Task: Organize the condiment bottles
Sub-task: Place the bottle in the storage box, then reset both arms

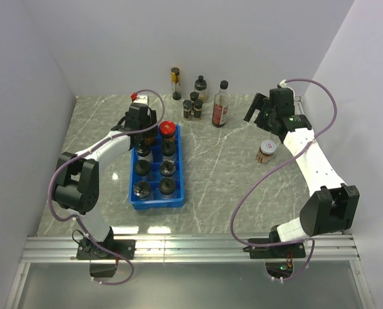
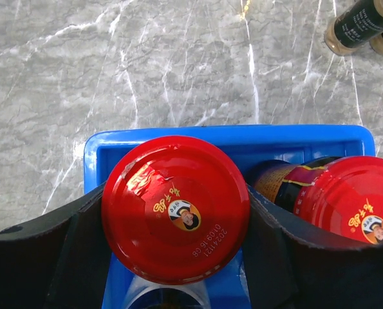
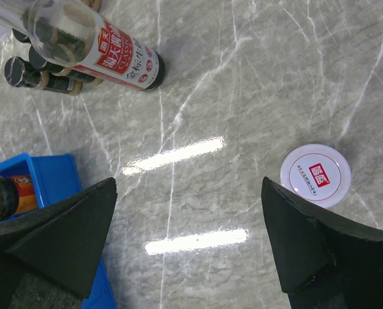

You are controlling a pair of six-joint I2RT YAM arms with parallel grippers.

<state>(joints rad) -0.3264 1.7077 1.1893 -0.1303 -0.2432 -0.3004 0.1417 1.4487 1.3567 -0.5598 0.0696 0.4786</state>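
My left gripper (image 1: 141, 125) (image 2: 177, 212) is shut on a red-capped jar (image 2: 176, 209), its fingers (image 2: 69, 238) pressing both sides of the cap over the far-left compartment of the blue tray (image 2: 275, 135). A second red-capped jar (image 1: 168, 127) (image 2: 352, 203) stands in the compartment to its right. Several black-capped jars (image 1: 168, 169) fill the nearer compartments. My right gripper (image 1: 259, 112) (image 3: 190, 187) hangs open above bare table, with nothing between its fingers. A white-capped jar (image 1: 266, 152) (image 3: 315, 174) stands just to its right.
Along the back wall stand a tall soy sauce bottle (image 1: 220, 106) (image 3: 107, 51), small black-capped bottles (image 1: 192, 107) (image 2: 358, 26), a round dark bottle (image 1: 200, 84) and a tall thin jar (image 1: 176, 82). The blue tray (image 1: 156, 201) sits left of centre.
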